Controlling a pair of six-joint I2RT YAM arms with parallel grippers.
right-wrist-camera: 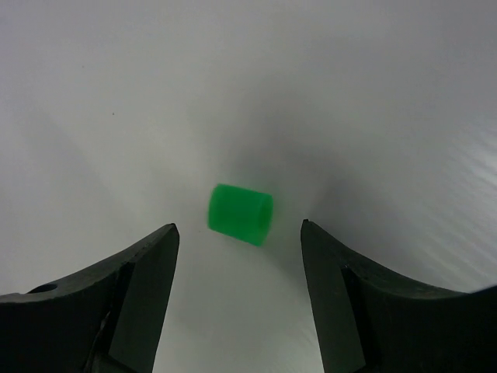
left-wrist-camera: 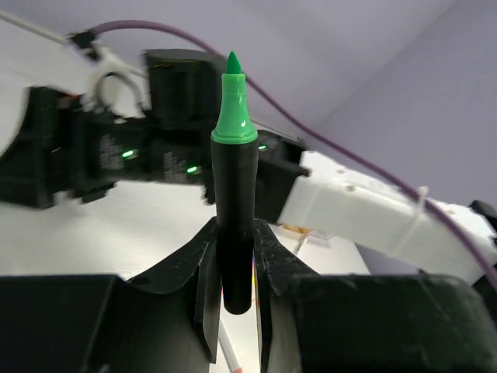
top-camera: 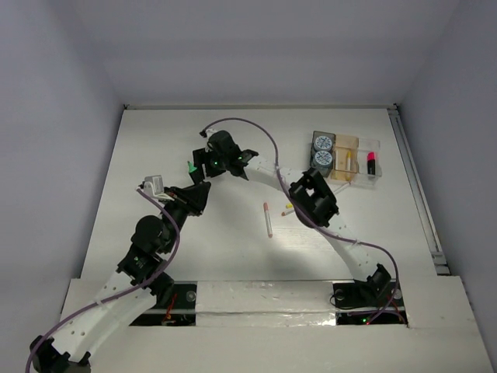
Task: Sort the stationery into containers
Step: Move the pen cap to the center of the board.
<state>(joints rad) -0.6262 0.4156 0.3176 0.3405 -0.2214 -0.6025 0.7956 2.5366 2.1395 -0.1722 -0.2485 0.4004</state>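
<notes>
**Left pincer pinches an uncapped highlighter; right pincer spread over its green cap**

The white table (top-camera: 155, 155) carries everything. My left arm (top-camera: 147, 241) reaches from the near left corner toward the middle. My right arm (top-camera: 342, 233) bends in from the near right and crosses to meet it, so both wrists sit close together left of centre.

At the far right stands the row of trays (top-camera: 362, 180). The dark grey tray holds two blue-white rolls (top-camera: 322, 144), one behind the other. The clear end tray holds a pink-capped highlighter (top-camera: 371, 163).

My left pincer (left-wrist-camera: 235, 249) is pressed together on a black highlighter (left-wrist-camera: 234, 179), gripping its lower body so that its bare green tip (left-wrist-camera: 233, 109) points away from the wrist.

On the open table between the arms lies a pink-white pen (top-camera: 268, 219). Just beside my right arm a yellow pen (top-camera: 288, 210) shows only in part.

My right pincer (right-wrist-camera: 237, 233) is spread wide and points down at the table. A green cap (right-wrist-camera: 240, 214) lies on its side between the two fingers and touches neither.
</notes>
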